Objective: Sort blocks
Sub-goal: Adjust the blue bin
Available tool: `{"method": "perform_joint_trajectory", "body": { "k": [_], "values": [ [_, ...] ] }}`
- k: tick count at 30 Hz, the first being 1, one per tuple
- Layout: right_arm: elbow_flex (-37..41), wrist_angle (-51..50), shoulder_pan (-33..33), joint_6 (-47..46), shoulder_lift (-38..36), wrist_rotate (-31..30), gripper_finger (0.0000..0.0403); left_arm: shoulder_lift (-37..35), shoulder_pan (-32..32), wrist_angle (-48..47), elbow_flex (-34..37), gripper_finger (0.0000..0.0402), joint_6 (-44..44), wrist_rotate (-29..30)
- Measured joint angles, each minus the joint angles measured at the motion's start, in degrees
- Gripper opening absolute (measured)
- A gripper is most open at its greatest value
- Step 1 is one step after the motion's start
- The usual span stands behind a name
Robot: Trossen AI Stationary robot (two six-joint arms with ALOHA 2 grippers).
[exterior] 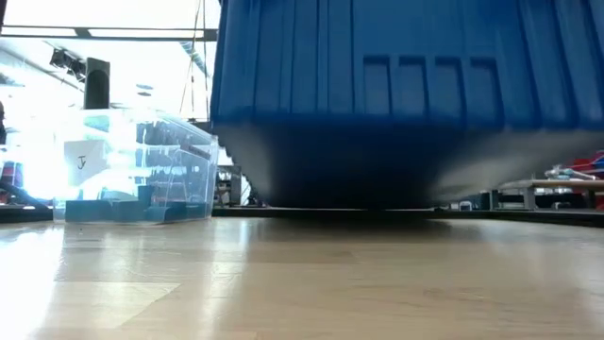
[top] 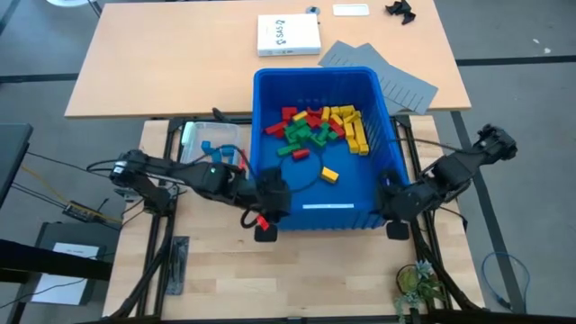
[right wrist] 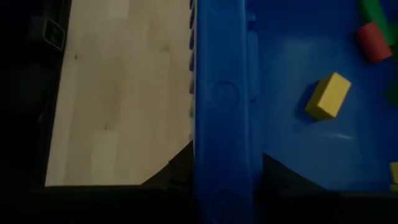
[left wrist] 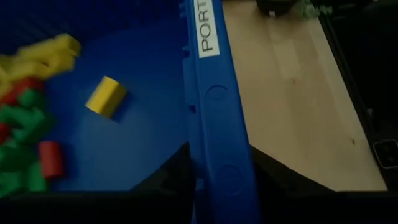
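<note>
My left gripper (top: 270, 202) is clamped on the near rim of the blue bin (top: 270, 90) at its left corner; in the left wrist view one finger sits inside the wall and one outside. My right gripper (top: 393, 205) pinches the same rim at the right corner in the same manner. The bin is tilted: in the low view its near edge stands clear of the table (exterior: 302, 283) while the far edge rests on it.

The blocks (top: 319, 126) lie piled against the bin's far wall, red, green and yellow mixed. One yellow block (top: 329, 175) lies apart on the bin floor, nearer my grippers.

Surroundings: a clear tub (exterior: 137, 165) holding blue pieces stands left of the bin, behind my left arm. A white box (top: 288, 35) and grey sheets (top: 387, 76) lie on the far table. A small plant (top: 416, 286) sits at the near right corner.

In the low view the bin fills most of the frame and hides both grippers and the blocks inside it. The label on the rim is cut off in the left wrist view.
</note>
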State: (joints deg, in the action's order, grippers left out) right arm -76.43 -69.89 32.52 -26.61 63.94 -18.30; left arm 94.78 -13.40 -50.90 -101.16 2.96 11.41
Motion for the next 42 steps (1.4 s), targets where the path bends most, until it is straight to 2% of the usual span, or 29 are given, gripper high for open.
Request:
{"method": "perform_joint_trajectory", "body": {
  "k": [8,17,22,26,31,42],
  "values": [
    [-9.10,-5.20,-2.84,2.38,0.00,-0.18,0.0082,0.11,1.50,-5.12,-10.48,0.0117,-4.38,3.80],
    [-16.82,-9.93,-6.66,11.90,0.14,-4.72,0.0082,-0.05,3.52,-4.33,-14.02,0.0117,-8.59,7.62],
    [-20.91,-11.49,-9.87,16.97,0.22,-8.23,0.0081,-0.20,4.82,-3.07,-17.14,0.0117,-9.05,11.68],
    [-23.55,-11.30,-12.47,20.70,0.21,-9.28,0.0081,-0.22,6.10,-3.07,-19.74,0.0117,-9.05,11.75],
    [-24.95,-10.84,-14.99,23.13,0.18,-8.31,0.0081,-0.26,7.18,-2.38,-20.75,0.0117,-10.44,11.67],
    [-24.95,-10.79,-15.90,23.60,0.17,-7.55,0.0081,-0.26,7.72,-2.42,-20.75,0.0117,-10.49,11.22]
  ]
}}
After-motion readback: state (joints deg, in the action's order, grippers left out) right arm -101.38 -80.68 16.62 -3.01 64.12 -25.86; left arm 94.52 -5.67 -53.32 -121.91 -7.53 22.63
